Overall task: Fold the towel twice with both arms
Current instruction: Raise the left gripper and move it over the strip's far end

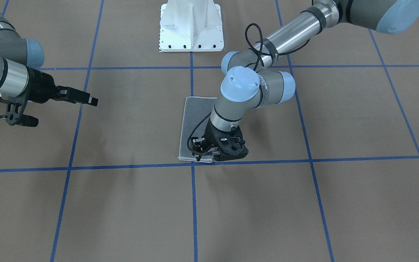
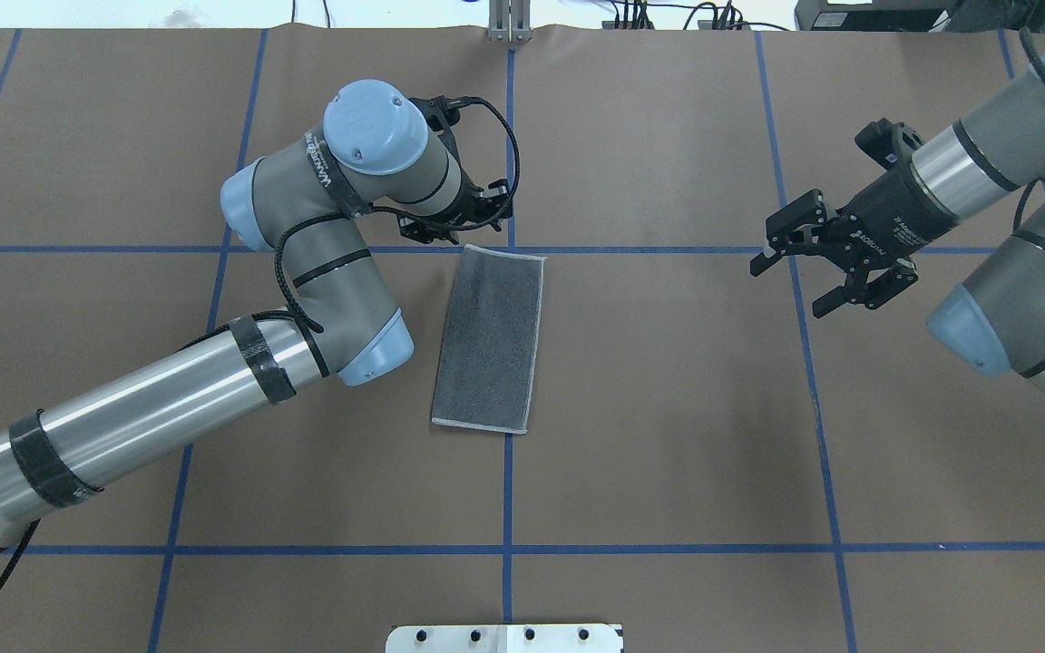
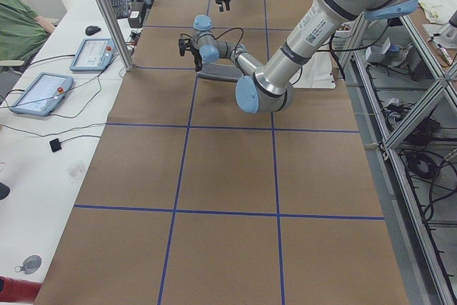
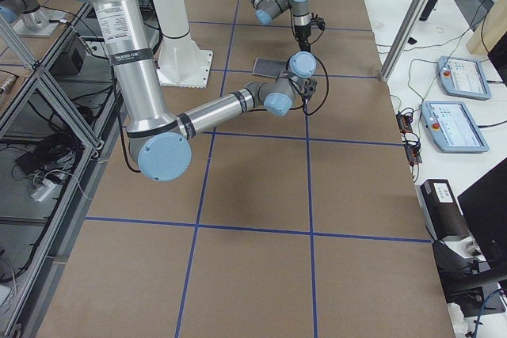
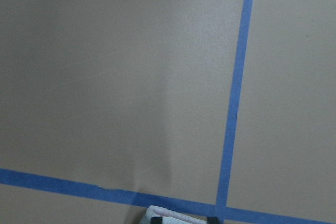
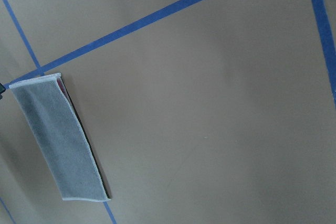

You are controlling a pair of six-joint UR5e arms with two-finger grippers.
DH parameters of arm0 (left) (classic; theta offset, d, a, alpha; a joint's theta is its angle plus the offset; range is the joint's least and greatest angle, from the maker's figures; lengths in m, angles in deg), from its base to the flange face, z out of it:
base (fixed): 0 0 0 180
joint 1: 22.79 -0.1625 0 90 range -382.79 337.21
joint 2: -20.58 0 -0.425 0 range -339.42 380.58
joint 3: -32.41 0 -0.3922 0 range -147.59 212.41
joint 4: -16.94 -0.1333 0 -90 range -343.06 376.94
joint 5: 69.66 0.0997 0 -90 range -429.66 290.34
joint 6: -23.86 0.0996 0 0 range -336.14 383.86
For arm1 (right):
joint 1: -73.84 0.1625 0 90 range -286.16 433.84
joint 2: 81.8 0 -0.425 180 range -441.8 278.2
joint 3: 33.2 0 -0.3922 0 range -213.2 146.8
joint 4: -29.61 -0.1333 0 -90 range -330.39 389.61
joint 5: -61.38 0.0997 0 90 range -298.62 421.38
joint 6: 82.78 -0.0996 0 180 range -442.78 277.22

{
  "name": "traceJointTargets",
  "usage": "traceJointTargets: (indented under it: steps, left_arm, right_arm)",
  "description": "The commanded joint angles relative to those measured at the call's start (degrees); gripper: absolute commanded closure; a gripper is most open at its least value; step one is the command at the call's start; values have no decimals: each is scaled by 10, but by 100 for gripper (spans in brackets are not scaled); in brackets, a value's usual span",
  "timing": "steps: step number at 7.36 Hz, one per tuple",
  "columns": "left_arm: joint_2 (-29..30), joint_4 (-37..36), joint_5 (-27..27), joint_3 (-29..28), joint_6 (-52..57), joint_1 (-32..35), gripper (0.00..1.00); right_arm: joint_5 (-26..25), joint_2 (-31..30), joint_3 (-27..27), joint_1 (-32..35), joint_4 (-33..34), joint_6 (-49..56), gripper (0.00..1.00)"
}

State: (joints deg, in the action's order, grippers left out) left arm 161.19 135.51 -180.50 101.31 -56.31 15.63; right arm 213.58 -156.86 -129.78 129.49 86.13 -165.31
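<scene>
Left end effector [image 1: 203, 149] at far corner of towel [image 2: 489, 340], right end effector [image 2: 787, 290] well apart

Robotics lab: brown-papered tabletop [image 2: 668, 408] with blue tape grid [image 2: 506, 550], teach pendants [image 3: 91, 53] alongside, aluminium framing [image 3: 109, 16].

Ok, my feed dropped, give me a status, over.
Left gripper down at far end of towel, jaws hidden. Right gripper off to the side, jaws open, empty. Towel folded once, grey up, flat. Left wrist overhangs that end.
</scene>
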Motion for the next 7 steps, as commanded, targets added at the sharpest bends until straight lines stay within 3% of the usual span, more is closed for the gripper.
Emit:
traceJointTargets:
  steps: [1, 3, 5, 7]
  left_arm:
    - [-7, -12, -62, 27, 5, 8, 1]
    - [-84, -33, -68, 116, -35, 4, 1]
    - [-112, -57, -66, 172, -127, -11, 1]
    - [-133, -56, -43, 188, -168, -55, 1]
  right_arm:
    - [-1, 2, 0, 0, 0, 0, 0]
    - [-6, 3, 0, 0, -1, 0, 0]
    - [-6, 4, -1, 0, -1, 0, 0]
    - [-6, 4, -1, 0, -1, 0, 0]
